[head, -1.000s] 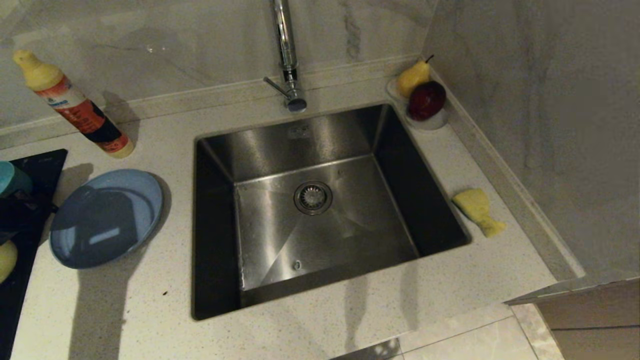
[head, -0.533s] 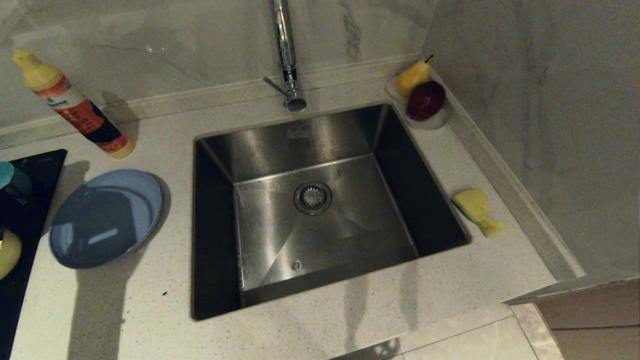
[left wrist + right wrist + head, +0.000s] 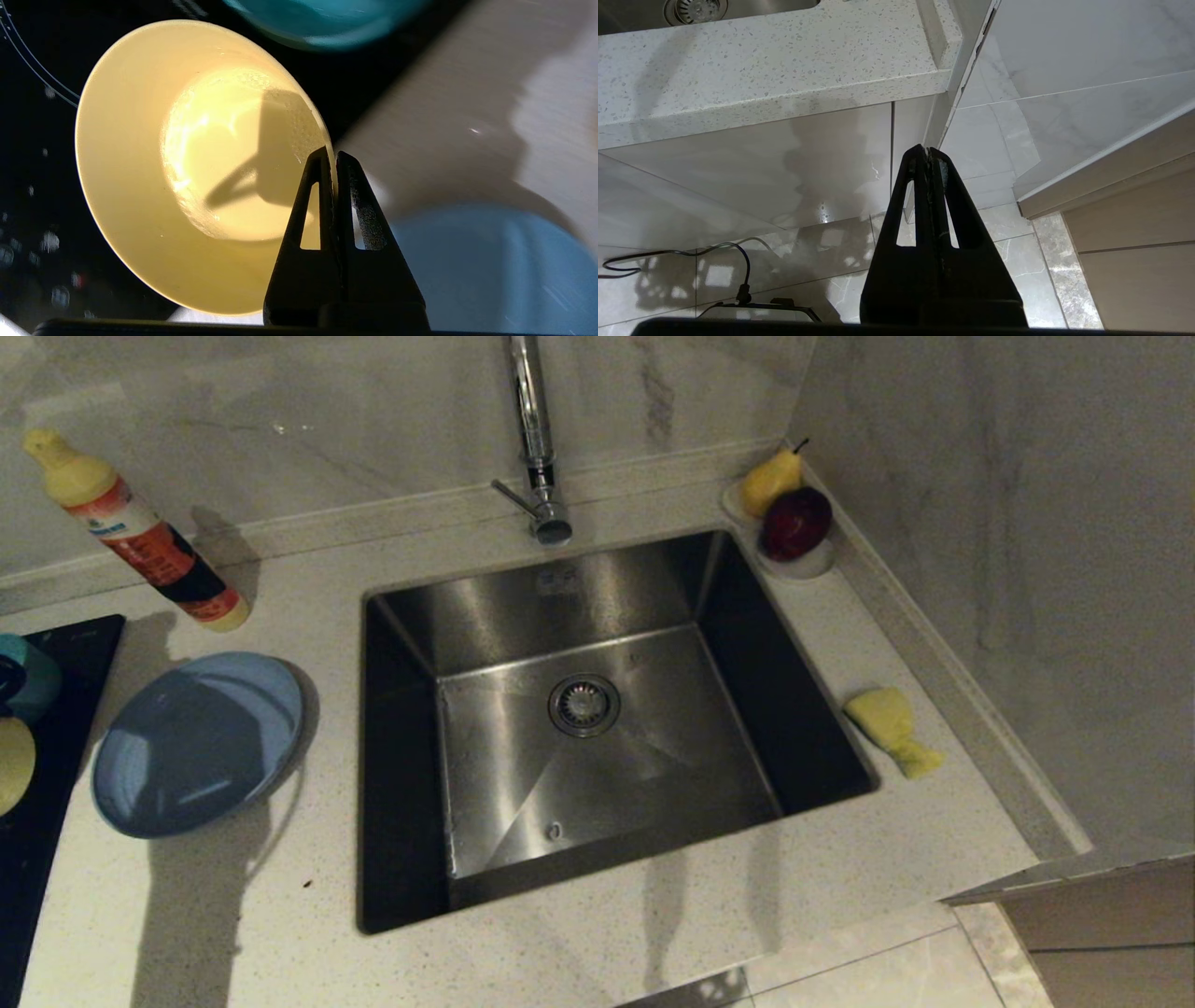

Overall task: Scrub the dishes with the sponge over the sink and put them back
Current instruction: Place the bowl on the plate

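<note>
Pale-yellow bowl [image 3: 140,186], held in the air over the black hob beside the light-blue plate [image 3: 467,270]: rim pinched by the clenched left tool [image 3: 335,156]. Right tool [image 3: 928,151] clenched empty in front of the counter's edge, above the height of its top.

Only the two grippers show of the robot's body, each seen from its own wrist camera. The left gripper [image 3: 334,156] is matt black, with two long tapering fingers [image 3: 306,219] that narrow to thin tips. Each finger has a slim, elongated slot cut through it, and the inner face of one finger looks rough and speckled grey. The right gripper [image 3: 928,151] has the same black, wedge-shaped, slotted build. A dark, straight-edged band of housing crosses beneath each gripper's base.
</note>
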